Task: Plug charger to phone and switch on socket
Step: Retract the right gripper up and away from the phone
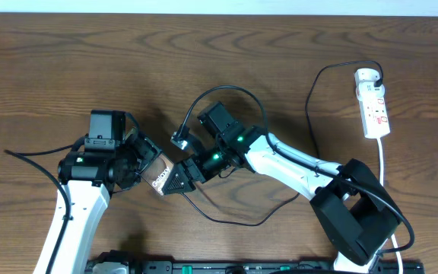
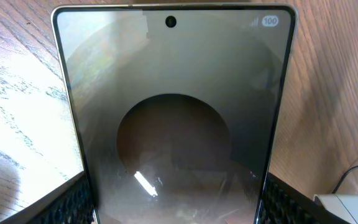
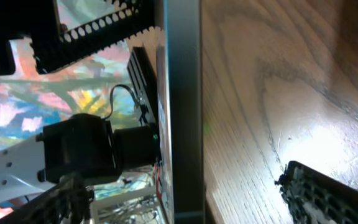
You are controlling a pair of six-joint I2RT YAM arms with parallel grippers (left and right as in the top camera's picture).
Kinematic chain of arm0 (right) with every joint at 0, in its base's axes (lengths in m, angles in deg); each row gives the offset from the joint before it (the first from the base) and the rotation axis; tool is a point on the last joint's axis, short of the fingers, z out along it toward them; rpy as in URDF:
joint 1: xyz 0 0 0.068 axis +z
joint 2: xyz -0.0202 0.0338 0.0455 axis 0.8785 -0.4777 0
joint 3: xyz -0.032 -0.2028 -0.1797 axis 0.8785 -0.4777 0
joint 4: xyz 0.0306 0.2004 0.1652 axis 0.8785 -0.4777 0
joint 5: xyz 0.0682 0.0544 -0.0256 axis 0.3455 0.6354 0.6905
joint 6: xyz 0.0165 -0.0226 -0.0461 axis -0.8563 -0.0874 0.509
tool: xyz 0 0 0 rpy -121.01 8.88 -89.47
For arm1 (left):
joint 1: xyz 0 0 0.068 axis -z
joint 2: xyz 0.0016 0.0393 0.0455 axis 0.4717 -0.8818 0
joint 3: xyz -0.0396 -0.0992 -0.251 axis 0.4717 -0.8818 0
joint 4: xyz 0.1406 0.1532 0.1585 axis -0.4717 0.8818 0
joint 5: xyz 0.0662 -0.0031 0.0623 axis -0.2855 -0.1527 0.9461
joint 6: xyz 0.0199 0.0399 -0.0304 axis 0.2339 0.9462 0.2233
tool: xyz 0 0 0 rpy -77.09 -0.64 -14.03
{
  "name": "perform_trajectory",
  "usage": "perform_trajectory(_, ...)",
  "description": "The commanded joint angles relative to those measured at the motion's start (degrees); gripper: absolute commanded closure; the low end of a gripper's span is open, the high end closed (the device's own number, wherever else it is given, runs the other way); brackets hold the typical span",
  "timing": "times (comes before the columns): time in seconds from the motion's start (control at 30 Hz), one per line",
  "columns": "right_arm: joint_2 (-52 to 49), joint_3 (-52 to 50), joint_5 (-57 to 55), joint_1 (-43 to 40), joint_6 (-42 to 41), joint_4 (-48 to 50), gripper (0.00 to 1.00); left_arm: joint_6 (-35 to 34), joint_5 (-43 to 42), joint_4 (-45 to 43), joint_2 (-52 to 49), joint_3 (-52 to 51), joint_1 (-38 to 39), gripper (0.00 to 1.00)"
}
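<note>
My left gripper (image 1: 147,164) is shut on the phone (image 1: 159,180) and holds it by its two long edges. In the left wrist view the phone (image 2: 176,93) fills the frame, screen up, with a "100" mark at its top corner, between my fingers (image 2: 176,211). My right gripper (image 1: 179,181) is open at the phone's right end. In the right wrist view its fingers (image 3: 191,199) straddle the phone's thin edge (image 3: 182,93). The charger cable (image 1: 308,114) runs from its plug (image 1: 369,75) in the socket (image 1: 374,106) down to the right gripper. Its tip is hidden.
The wooden table (image 1: 67,61) lies under everything. The right arm (image 1: 295,167) stretches across the middle from its base (image 1: 356,221). A black robot cable (image 1: 230,90) loops above the right wrist. The socket's white cord (image 1: 384,164) runs down the right side.
</note>
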Motion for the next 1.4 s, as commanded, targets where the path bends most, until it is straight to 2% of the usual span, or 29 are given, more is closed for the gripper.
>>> perform_trajectory(0.0, -0.2, 0.7, 0.2, -0.2, 0.5, 0.1, 0.01, 0.6, 0.4, -0.1, 0.4, 1.4, 0.1, 0.93)
perform_trajectory(0.13, -0.2, 0.7, -0.1, -0.2, 2.2, -0.5, 0.01, 0.8, 1.7, -0.1, 0.4, 1.4, 0.1, 0.93)
perform_trajectory(0.3, -0.2, 0.7, -6.1, -0.9, 1.4, -2.7, 0.01, 0.8, 4.7, -0.1, 0.4, 1.4, 0.0, 0.93)
perform_trajectory(0.6, -0.2, 0.7, -9.4, -6.4, 0.9, -4.9, 0.01, 0.8, 7.3, -0.1, -0.6, 1.4, 0.0, 0.93)
perform_trajectory(0.8, -0.2, 0.7, -10.6, -10.4, 2.2, -6.7, 0.01, 0.7, 7.2, -0.1, -5.4, 1.4, 0.0, 0.93)
perform_trajectory(1.13, -0.2, 0.8, -36.7, -13.3, -2.2, -17.7, 0.01, 0.8, 7.0, -0.6, -13.0, 1.4, 0.0, 0.93)
perform_trajectory(1.37, -0.2, 0.8, -44.5, -13.3, -5.4, -19.3, 0.01, 0.8, 6.6, -0.7, -16.6, 1.4, 0.0, 0.93)
